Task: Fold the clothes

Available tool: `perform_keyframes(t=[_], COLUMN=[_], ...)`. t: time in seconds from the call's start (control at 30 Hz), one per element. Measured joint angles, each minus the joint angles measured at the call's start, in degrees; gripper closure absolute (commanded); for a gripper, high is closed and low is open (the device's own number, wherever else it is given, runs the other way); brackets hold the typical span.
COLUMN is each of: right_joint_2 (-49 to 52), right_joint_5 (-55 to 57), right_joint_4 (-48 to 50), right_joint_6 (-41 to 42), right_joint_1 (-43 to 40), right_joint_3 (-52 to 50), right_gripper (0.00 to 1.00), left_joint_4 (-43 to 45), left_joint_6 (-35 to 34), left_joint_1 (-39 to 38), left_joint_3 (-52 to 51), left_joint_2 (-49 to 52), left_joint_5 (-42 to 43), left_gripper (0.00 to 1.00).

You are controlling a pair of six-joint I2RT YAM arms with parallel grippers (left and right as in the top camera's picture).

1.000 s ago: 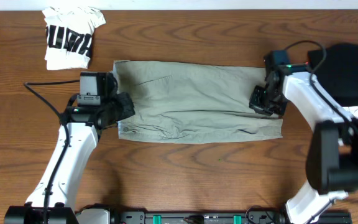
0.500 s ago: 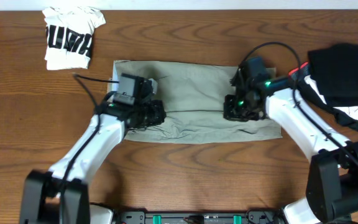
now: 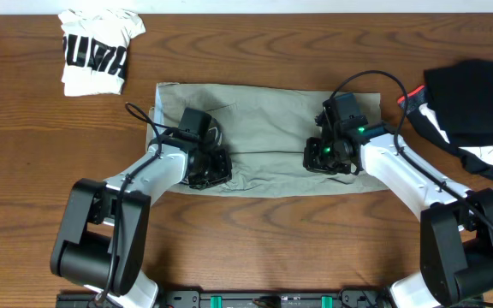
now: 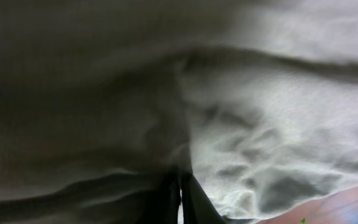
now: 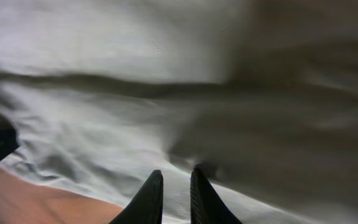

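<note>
The clothes, a pale khaki pair of shorts, lie spread flat across the middle of the wooden table. My left gripper is over their left half, near the front hem. In the left wrist view its fingers are shut together, tips against rumpled cloth; only a thin sliver of fabric shows between them. My right gripper hangs over the right half. Its fingers stand a narrow gap apart just above the shorts, with flat fabric showing between them.
A folded white tee with black print lies at the back left corner. A black garment is heaped at the right edge. Bare wood shows just past the shorts' front hem.
Both grippers have moved inward from the two ends of the shorts toward their middle. The shorts' outline is nearly unchanged. The right fingers have parted slightly.
</note>
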Motion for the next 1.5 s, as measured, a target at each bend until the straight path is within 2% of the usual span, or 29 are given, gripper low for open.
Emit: perform_keyframes(t=[0.23, 0.43, 0.77, 1.23, 1.5], right_joint_2=[2.8, 4.0, 4.0, 4.0, 4.0], right_joint_5=[4.4, 5.5, 5.8, 11.7, 10.2], right_joint_4=[-1.2, -4.1, -9.8, -17.0, -18.1], right_joint_6=[0.6, 0.8, 0.8, 1.2, 1.7], right_joint_1=[-1.2, -4.6, -9.4, -15.2, -20.3], right_joint_3=[0.0, 0.0, 0.0, -0.1, -0.1], right_gripper=[0.98, 0.98, 0.98, 0.99, 0.99], left_joint_4=[-2.3, -5.9, -11.2, -14.7, -16.9], left_joint_6=[0.0, 0.0, 0.2, 0.3, 0.3], left_joint_1=[0.3, 2.8, 11.4, 17.8, 19.5], left_joint_3=[0.0, 0.2, 0.2, 0.2, 0.1], left_joint_2=[0.0, 0.0, -0.1, -0.1, -2.8], left_joint_5=[0.2, 0.2, 0.6, 0.4, -2.4], left_gripper=[0.92, 0.92, 0.92, 0.94, 0.94])
